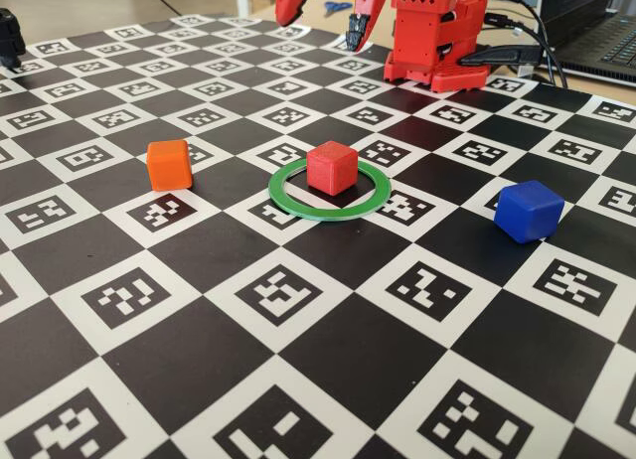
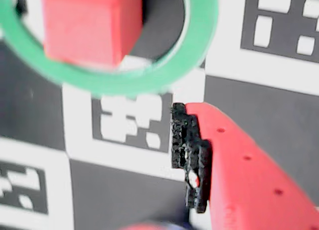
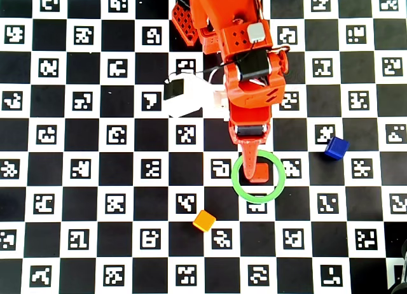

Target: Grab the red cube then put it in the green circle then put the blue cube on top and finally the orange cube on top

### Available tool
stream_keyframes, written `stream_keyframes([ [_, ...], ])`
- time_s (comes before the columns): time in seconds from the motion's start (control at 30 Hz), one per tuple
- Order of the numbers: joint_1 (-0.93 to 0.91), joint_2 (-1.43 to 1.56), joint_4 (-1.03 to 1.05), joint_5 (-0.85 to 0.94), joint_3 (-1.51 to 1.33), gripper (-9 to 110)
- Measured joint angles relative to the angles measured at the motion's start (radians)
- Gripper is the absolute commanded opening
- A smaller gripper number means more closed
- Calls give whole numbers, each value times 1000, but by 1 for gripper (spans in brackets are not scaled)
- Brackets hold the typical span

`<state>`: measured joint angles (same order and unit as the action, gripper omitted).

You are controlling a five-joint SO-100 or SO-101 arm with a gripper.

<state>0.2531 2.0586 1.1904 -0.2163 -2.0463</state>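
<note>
Three cubes on the checkered board, seen first from the fixed view. Red cube flat inside the green ring, slightly toward the ring's far side, free of any grip. Placed there as base of the stack, so first step judged done. Orange cube well to the left, blue cube well to the right, both outside the ring and waiting. Pincer raised at the far edge, fingers spread apart, holding nothing.

From the wrist view: red cube within the green ring, top face up. Only one red finger with its black pad clearly shown, clear of the ring; blurred.

From the overhead view: pincer pointing down the picture at the ring, its tip overlapping the red cube. Blue cube off to the right, orange cube below left. No long axis on any cube; red sides roughly square with the board's grid, orange turned on the diagonal. Blue probably next.
</note>
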Motion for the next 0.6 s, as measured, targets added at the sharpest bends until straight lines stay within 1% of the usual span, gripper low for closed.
stream_keyframes([
  [0.33,206,48,35,23,5,40],
  [0.6,382,15,60,64,103,40],
])
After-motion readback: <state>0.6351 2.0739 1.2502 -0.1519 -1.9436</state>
